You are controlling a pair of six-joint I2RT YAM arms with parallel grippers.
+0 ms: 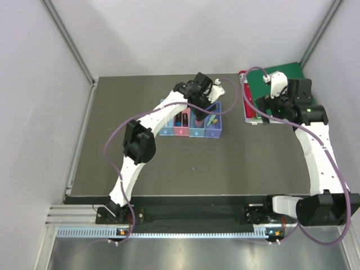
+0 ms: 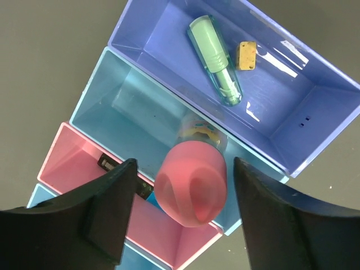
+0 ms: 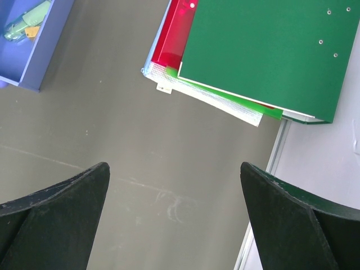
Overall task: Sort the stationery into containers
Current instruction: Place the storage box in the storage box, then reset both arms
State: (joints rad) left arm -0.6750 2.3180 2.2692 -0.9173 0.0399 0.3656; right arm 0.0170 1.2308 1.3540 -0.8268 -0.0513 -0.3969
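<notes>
Four small translucent plastic bins joined in a row (image 1: 214,133) sit at the middle top of the overhead view, and the left gripper (image 2: 184,164) hangs right over them. Its jaws are spread, with a visible gap on each side, so it isn't pinching anything. The little bottle with the fat pink cap (image 2: 191,188) stands upright in the light blue bin (image 2: 129,112), dead centre between the two fingers in the lower middle of the left wrist view. My guess is it's parked that way so the bottle stays standing when the arm lifts off. Up top, the violet-blue bin (image 2: 281,95) holds a pale green marker (image 2: 216,59) and a tiny tan nub (image 2: 246,55). The right gripper (image 3: 174,166) is spread wide and empty over bare dark table (image 3: 140,140), with the big green binder (image 3: 264,56) at upper right, probably just keeping clear.
</notes>
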